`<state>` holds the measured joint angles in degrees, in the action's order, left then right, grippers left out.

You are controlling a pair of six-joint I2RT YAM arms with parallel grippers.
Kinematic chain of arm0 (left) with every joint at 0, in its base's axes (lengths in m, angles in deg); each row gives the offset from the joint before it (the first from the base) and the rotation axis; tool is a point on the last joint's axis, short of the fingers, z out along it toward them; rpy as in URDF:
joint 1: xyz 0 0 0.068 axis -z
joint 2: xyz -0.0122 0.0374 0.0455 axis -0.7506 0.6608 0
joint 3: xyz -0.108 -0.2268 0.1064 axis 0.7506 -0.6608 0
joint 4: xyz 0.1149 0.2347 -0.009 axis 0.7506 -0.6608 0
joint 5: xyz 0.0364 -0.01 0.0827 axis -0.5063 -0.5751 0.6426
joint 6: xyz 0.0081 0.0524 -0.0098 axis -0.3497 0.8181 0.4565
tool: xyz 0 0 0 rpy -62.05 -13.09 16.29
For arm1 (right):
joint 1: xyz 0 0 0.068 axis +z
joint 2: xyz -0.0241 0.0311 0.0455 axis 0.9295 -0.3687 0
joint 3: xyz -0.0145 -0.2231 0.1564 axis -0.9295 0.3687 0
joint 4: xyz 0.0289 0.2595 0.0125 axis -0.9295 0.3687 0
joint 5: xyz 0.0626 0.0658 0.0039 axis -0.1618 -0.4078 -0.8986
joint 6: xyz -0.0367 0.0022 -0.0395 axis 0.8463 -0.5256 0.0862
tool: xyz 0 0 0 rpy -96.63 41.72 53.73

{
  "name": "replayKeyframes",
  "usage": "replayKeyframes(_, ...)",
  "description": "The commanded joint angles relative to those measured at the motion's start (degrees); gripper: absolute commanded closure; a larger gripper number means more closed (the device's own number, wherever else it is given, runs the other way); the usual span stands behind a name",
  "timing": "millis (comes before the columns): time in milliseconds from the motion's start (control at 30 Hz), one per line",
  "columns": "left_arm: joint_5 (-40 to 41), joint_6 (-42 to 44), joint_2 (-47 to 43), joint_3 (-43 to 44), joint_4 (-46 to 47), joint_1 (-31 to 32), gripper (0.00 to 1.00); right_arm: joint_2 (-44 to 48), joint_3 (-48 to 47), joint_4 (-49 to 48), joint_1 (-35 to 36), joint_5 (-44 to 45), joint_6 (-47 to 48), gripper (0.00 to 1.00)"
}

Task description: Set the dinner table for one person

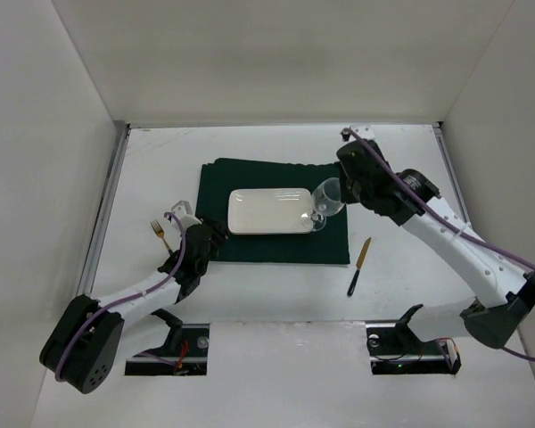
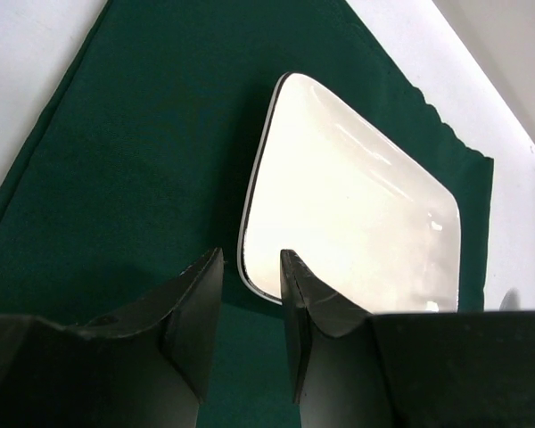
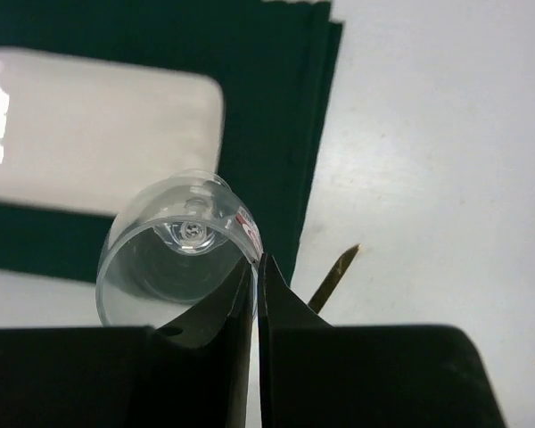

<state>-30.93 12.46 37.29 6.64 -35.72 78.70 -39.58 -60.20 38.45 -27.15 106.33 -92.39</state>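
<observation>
Your right jaws are pinched shut on the rim of the wine glass (image 3: 174, 236), nipping its thin wall. That grip likely explains why the glass is tilted, mouth toward the wrist and foot toward the plate (image 1: 269, 211). It sits at the plate's 3 o'clock end; whether the foot touches the plate you cannot tell from here.

Your left jaws stand partly open and hold nothing, hovering at the 8 o'clock corner of the green placemat (image 1: 250, 245).

The bench (image 1: 276, 303) lies under everything, with the mat near its middle. On bare bench, the fork (image 1: 160, 234) lies at the mat's 9 o'clock, close to your left arm, and the knife (image 1: 358, 267) lies askew at 4 o'clock. The plate's end probably crowds where the glass could stand.
</observation>
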Motion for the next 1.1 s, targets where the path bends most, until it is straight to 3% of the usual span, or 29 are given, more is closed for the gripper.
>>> replayKeyframes(0,0.0,-0.2,0.4,-1.0,3.4,0.3,0.70,-2.9,-5.6,-9.9,-5.6,1.1,3.9,0.91)
replayKeyframes(467,-2.0,-0.9,2.8,-1.3,5.0,-1.5,0.70,-22.7,-20.2,-13.4,-14.5,3.5,9.2,0.91)
replayKeyframes(1067,-3.0,-1.2,5.5,-1.2,6.4,-1.7,0.70,-30.4,-22.1,-15.0,-16.5,3.1,9.9,0.90)
